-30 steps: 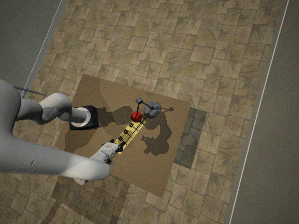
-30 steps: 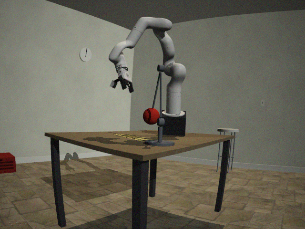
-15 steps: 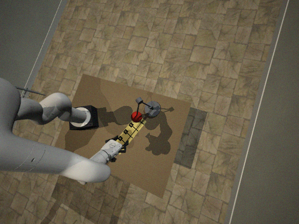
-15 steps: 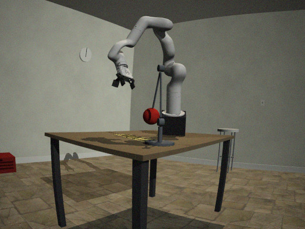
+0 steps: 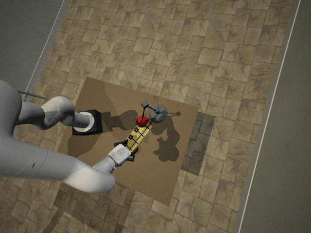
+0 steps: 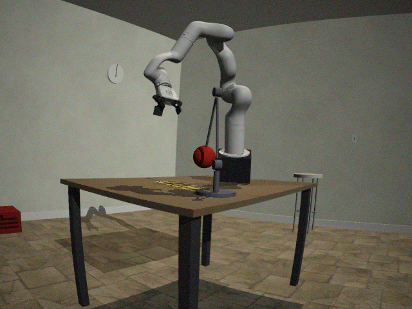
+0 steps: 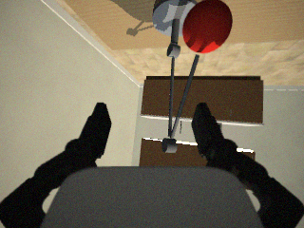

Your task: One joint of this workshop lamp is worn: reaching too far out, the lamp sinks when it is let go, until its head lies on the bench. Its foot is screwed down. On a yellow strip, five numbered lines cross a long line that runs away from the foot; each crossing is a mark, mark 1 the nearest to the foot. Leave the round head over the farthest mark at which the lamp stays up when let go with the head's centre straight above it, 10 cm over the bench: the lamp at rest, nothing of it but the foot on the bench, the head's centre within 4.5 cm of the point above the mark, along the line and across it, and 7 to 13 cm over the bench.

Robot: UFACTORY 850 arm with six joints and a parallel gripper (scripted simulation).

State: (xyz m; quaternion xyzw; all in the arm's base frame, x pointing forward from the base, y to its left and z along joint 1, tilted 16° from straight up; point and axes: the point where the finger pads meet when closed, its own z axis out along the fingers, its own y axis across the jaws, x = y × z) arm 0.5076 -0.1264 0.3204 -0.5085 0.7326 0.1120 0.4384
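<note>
The lamp stands folded with its grey round foot (image 5: 160,113) (image 6: 215,192) (image 7: 163,14) on the bench. Its two thin arms rise to a high elbow joint (image 5: 144,104) (image 6: 216,91) (image 7: 169,145). The red round head (image 5: 142,121) (image 6: 203,156) (image 7: 207,26) hangs clear of the bench, over the end of the yellow strip (image 5: 139,135) (image 6: 172,183) nearest the foot. My gripper (image 5: 126,148) (image 6: 167,109) (image 7: 151,113) is open and empty. It hangs high above the strip's far part, about level with the elbow and well apart from the head.
The wooden bench (image 5: 155,180) (image 6: 132,196) carries my black base block (image 5: 96,125) (image 6: 234,169) behind the lamp. A stool (image 6: 308,175) stands to the right, a red crate (image 6: 9,219) lies on the floor at the left, and a clock (image 6: 115,73) hangs on the wall.
</note>
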